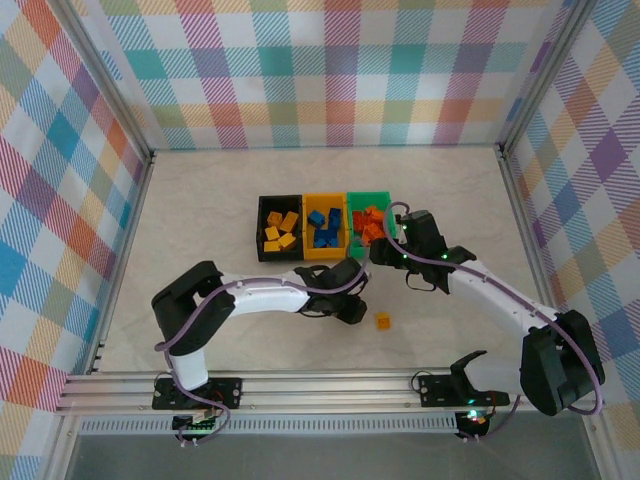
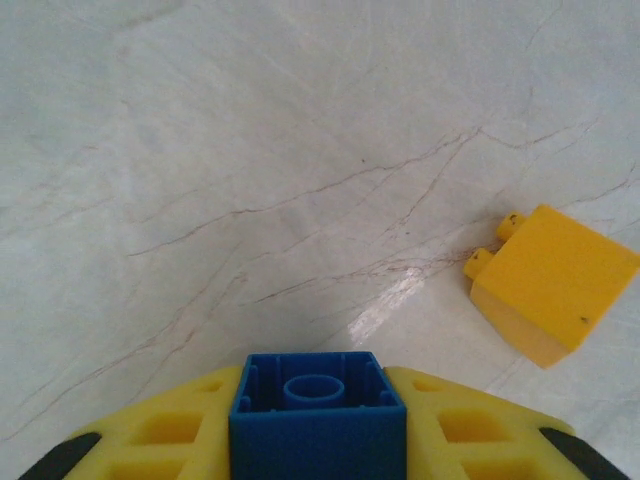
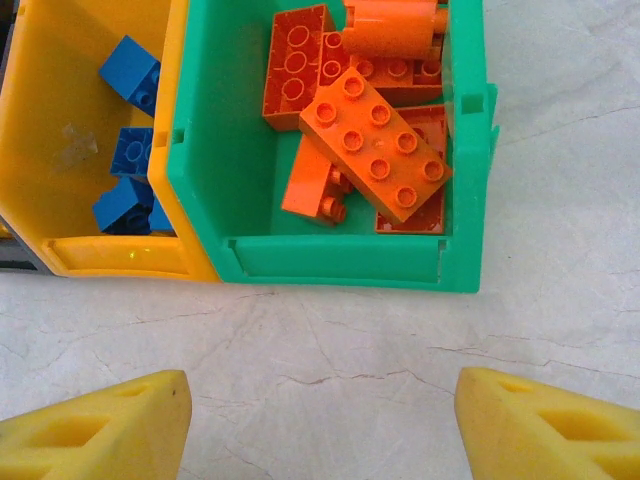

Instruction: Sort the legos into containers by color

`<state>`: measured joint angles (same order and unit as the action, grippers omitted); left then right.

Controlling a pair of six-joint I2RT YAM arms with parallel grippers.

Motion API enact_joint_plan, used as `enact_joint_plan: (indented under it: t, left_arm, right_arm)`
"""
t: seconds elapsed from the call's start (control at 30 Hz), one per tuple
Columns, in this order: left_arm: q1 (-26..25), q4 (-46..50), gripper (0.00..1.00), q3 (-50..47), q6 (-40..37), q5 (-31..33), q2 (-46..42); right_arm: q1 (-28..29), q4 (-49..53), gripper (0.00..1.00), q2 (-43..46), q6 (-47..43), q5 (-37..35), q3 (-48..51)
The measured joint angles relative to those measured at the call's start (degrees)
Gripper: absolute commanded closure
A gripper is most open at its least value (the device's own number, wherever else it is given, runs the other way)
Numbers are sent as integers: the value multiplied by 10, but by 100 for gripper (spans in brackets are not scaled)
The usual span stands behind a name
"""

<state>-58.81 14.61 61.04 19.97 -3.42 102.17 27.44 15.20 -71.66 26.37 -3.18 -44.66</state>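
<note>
My left gripper (image 2: 317,440) is shut on a blue lego (image 2: 317,415), held low over the table with its hollow underside facing the camera. A yellow lego (image 2: 555,285) lies on its side on the table just right of it, also seen as the yellow lego (image 1: 382,321). My right gripper (image 3: 320,430) is open and empty in front of the green bin (image 3: 340,262), which holds several orange legos (image 3: 377,140). Beside it, the yellow-orange bin (image 3: 120,255) holds blue legos (image 3: 130,70). The black bin (image 1: 260,230) holds yellow legos (image 1: 280,230).
The three bins stand in a row at mid-table, black, yellow-orange (image 1: 325,254), green (image 1: 368,193) from left to right. Both arms meet just in front of them, the left gripper (image 1: 352,308) close to the right gripper (image 1: 383,252). Bare marble-patterned table lies all around.
</note>
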Motion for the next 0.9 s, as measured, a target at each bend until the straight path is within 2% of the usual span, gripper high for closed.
enact_joint_plan:
  t: [0.13,0.3,0.5,0.67,0.7,0.83,0.9]
  left_arm:
    - [35,19,69,0,2,9,-53]
    - [122,49,70,64,9,35,-73]
    - [190,63,72,176,24,83,-12]
    - [204,82,71,236,33,117,60]
    - [206,86,68,246,35,121,75]
    - [208,108,45,271,43,130,114]
    - [208,110,38,277,45,130,119]
  right_arm:
    - [0,0,29,0,0,0,0]
    - [0,-1,29,0,0,-2,6]
    - [0,0,29,0,0,-2,9]
    - [0,0,29,1,0,-2,9]
    - [0,0,29,2,0,-2,9]
    - [0,2,28,9,0,-2,10]
    - [0,3,28,14,0,-3,10]
